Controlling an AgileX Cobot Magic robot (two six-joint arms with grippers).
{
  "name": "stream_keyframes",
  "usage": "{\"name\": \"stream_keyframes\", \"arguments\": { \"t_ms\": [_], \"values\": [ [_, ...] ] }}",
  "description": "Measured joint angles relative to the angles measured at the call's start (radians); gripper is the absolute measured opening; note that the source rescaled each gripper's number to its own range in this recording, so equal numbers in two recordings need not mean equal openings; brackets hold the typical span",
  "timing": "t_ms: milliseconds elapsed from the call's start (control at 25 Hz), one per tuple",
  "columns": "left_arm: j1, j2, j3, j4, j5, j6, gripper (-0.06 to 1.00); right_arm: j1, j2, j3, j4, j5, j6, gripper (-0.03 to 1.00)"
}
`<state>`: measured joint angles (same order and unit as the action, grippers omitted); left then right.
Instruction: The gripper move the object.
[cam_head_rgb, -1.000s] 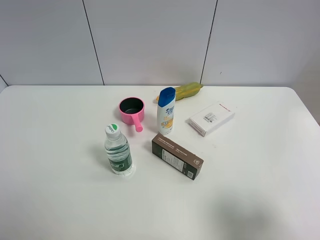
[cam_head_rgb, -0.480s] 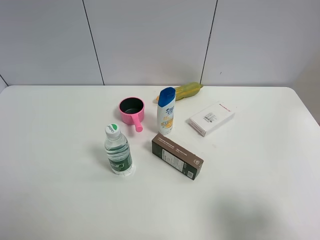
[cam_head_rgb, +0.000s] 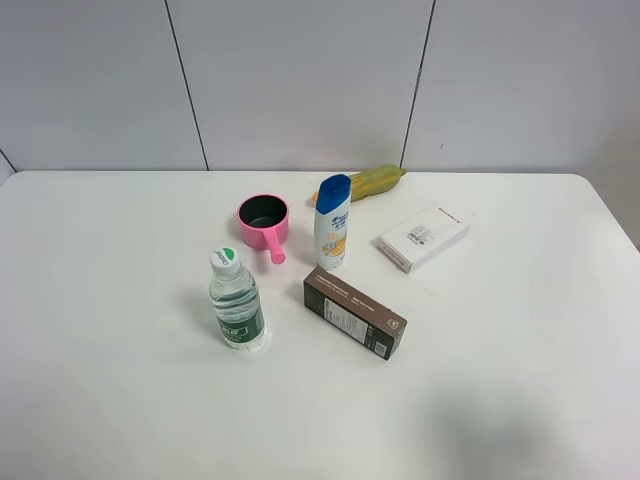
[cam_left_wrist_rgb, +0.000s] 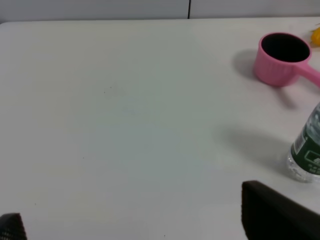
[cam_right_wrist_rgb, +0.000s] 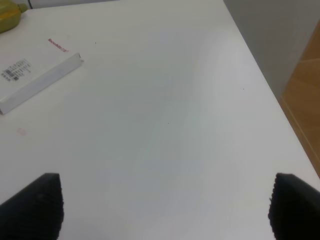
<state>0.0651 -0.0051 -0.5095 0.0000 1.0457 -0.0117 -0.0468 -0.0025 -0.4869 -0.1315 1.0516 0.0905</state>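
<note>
The white shampoo bottle (cam_head_rgb: 332, 222) with a blue cap and an orange-yellow label stands upright near the middle back of the white table (cam_head_rgb: 520, 360). Neither arm shows in the exterior high view. In the left wrist view my left gripper (cam_left_wrist_rgb: 142, 220) is open and empty, its black fingertips (cam_left_wrist_rgb: 275, 212) wide apart above bare table, short of the pink cup. In the right wrist view my right gripper (cam_right_wrist_rgb: 165, 207) is open and empty over the table's right part. The shampoo bottle shows in neither wrist view.
A pink cup with a handle (cam_head_rgb: 264, 222) (cam_left_wrist_rgb: 282, 52), a clear green-labelled water bottle (cam_head_rgb: 236, 302) (cam_left_wrist_rgb: 307, 155), a brown carton (cam_head_rgb: 355, 314), a white box (cam_head_rgb: 423, 237) (cam_right_wrist_rgb: 35, 77) and a yellow-green corn cob (cam_head_rgb: 372, 181) surround the bottle. The table's right edge (cam_right_wrist_rgb: 260, 75) is near my right gripper.
</note>
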Motion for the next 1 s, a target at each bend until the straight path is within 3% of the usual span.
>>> {"name": "stream_keyframes", "arguments": {
  "t_ms": [1000],
  "values": [
    [0.000, -0.001, 0.000, 0.000, 0.000, 0.000, 0.74, 0.000, 0.000, 0.000, 0.000, 0.000, 0.000, 1.00]
  ]
}}
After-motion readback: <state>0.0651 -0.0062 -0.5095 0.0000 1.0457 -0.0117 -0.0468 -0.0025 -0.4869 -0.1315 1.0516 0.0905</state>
